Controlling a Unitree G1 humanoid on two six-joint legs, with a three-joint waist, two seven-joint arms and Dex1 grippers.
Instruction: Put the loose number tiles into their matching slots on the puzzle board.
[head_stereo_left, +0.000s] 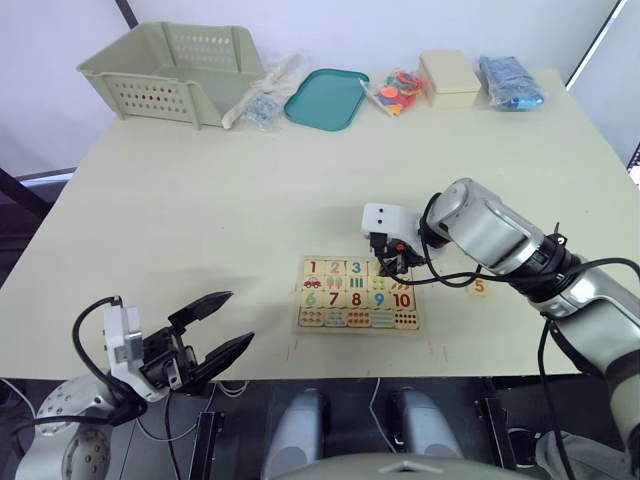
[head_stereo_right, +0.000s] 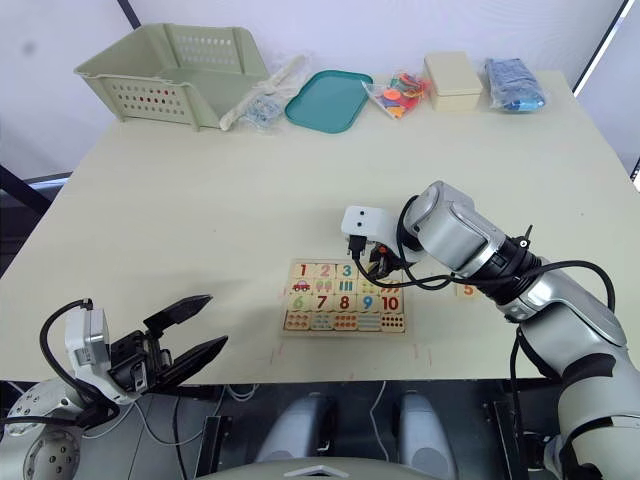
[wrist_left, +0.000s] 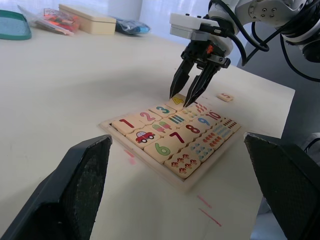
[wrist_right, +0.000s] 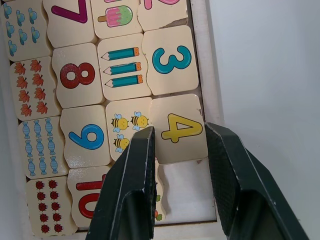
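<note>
- Right gripper (wrist_right: 179, 150) of two black fingers poised over the flat pale-wood puzzle board (head_stereo_left: 360, 294), jaws closed on the square pale-wood tile with a yellow 4 (wrist_right: 177, 128).
- That tile seated in the top row beside the blue 3 tile (wrist_right: 171, 61); fifth slot (wrist_right: 187, 192) next to it bare.
- Small loose tile with an orange 5 (head_stereo_left: 480, 287) flat on the table, just beside the board's right edge, apart from the fingers.
- Left gripper (head_stereo_left: 218, 335) low at the near table edge, well apart from the board, fingers spread, holding nothing.
- Pale cream tabletop (head_stereo_left: 220, 210); at the far edge a pale green slotted basket (head_stereo_left: 170, 70), teal plastic tray (head_stereo_left: 325, 97), cream box (head_stereo_left: 449, 78).
</note>
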